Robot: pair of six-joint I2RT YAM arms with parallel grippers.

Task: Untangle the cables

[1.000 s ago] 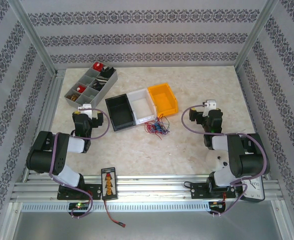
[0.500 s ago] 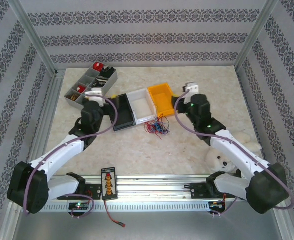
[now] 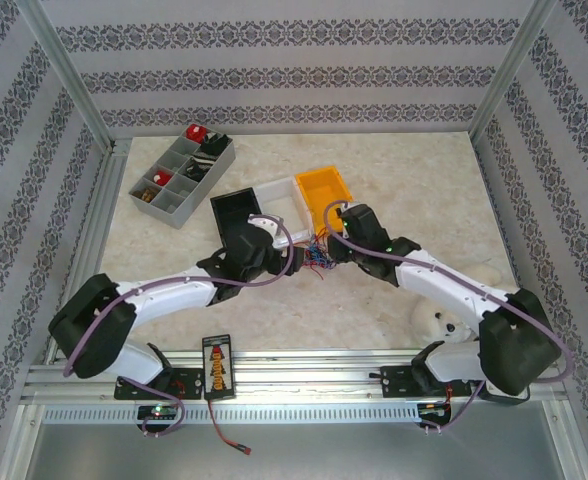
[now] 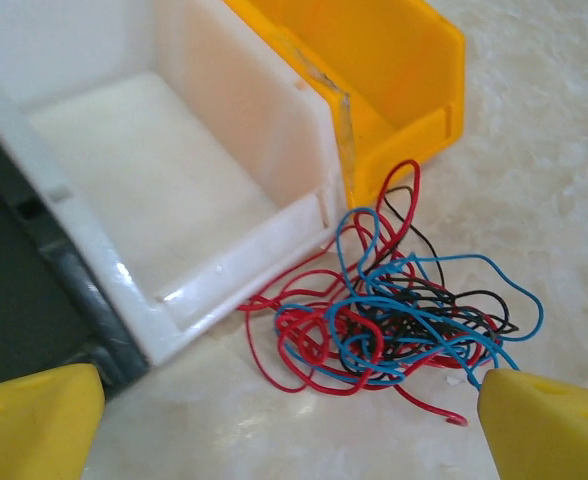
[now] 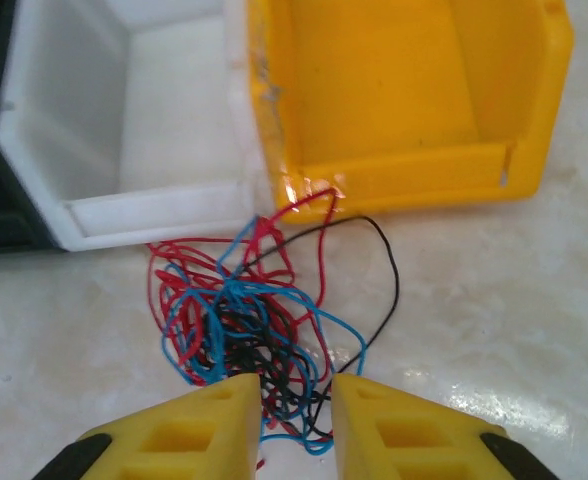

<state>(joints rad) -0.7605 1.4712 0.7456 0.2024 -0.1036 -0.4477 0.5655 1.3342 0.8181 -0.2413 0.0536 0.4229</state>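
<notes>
Patterned wallpaper walls (image 3: 294, 60), marbled tabletop (image 3: 414, 170)

Pale marbled bench (image 3: 404, 180). Tangled red, blue and black cables (image 4: 404, 320) lie between the left hand (image 4: 294, 430) and right hand (image 5: 296, 400). Just past the hands sit a black bin (image 3: 232, 205), a white bin (image 3: 284, 190) and a yellow bin (image 3: 326, 192), and the grey divided tray (image 3: 179, 170) is well beyond the left hand.

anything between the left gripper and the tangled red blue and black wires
Nothing visible. The open left gripper faces the tangle of thin red, blue and black wires across bare marble tabletop. The white plastic bin and yellow plastic bin sit beyond the wires.
</notes>
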